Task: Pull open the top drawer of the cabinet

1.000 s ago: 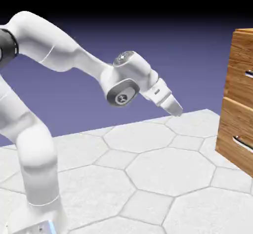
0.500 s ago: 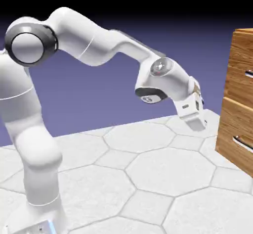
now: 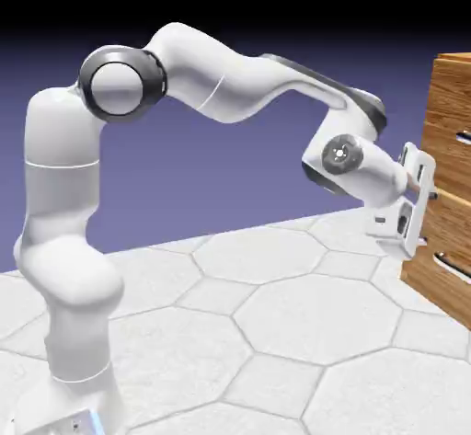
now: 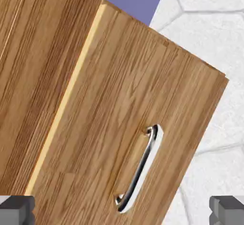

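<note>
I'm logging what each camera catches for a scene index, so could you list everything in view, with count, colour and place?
Cabinet: one, brown wood grain, at the exterior view's right edge, cut off by it.
Drawer fronts: two visible in the exterior view, brown wood grain, the top drawer above the lower drawer.
Bar handles: two visible in the exterior view, silver, one on each front.
Floor surface: one, white with grey-lined tiles, under the arm and cabinet.
Backdrop: one, blue-violet fading to black at the top, behind everything.
Robot arm: one, white with dark grey joint rings, from the lower left towards the cabinet.
Gripper: one, white body, two grey fingertips, open, near the cabinet.
</note>
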